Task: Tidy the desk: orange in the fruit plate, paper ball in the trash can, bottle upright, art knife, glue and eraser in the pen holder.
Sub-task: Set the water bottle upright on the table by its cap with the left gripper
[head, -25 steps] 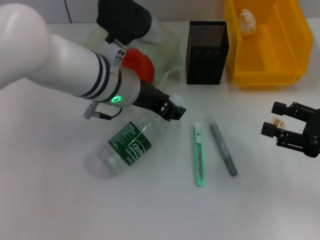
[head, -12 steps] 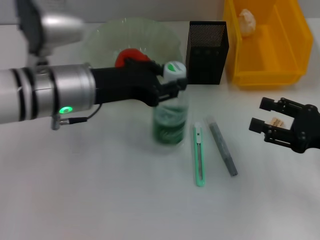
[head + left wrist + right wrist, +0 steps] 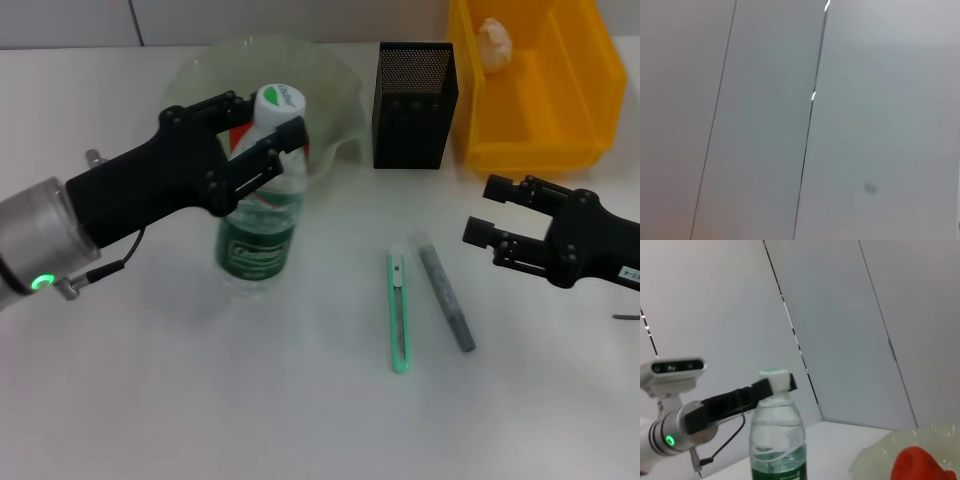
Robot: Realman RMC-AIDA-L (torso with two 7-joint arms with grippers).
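A clear water bottle with a green label and white cap is held upright above the white desk, in front of the green glass fruit plate. My left gripper is shut on its neck just under the cap. The bottle also shows in the right wrist view. The orange lies in the plate, mostly hidden behind the fingers. A green art knife and a grey glue stick lie side by side on the desk. My right gripper is open, right of them. The eraser is not visible.
A black mesh pen holder stands behind the knife and glue. A yellow bin at the back right holds the paper ball. The left wrist view shows only grey wall panels.
The left gripper raised the bottle from lying to upright and carried it left, in front of the plate. The right gripper moved left toward the glue stick.
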